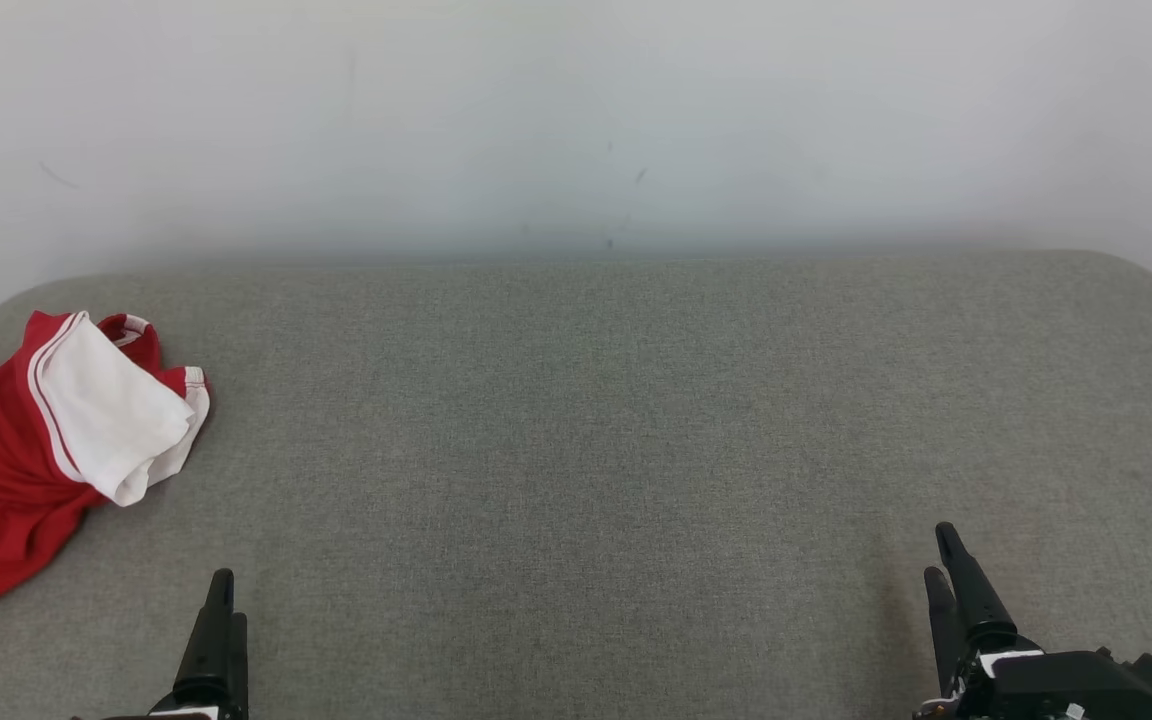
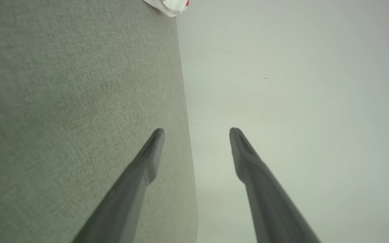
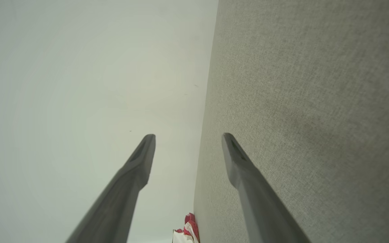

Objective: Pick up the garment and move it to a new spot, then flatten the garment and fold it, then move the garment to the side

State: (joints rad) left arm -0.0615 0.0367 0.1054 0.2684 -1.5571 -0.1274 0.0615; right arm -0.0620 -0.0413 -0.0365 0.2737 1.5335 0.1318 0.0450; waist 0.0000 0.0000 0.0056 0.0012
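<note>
Well, nothing in hand yet; the garment lies crumpled at my nine o'clock.

Head view: the red-and-white heap sits at the nine o'clock edge of the grey cushion, partly cut off by the frame, well apart from my left gripper at seven o'clock and farther from my right gripper at five; I judge a reach that far sideways could snag only one loose layer, so the rest drags, or nudge the heap off the edge; left wrist view: my fingers stand spread wide, nothing between them, a scrap of garment at twelve o'clock; right wrist view: fingers likewise spread, empty, garment peeking in at six o'clock.
</note>
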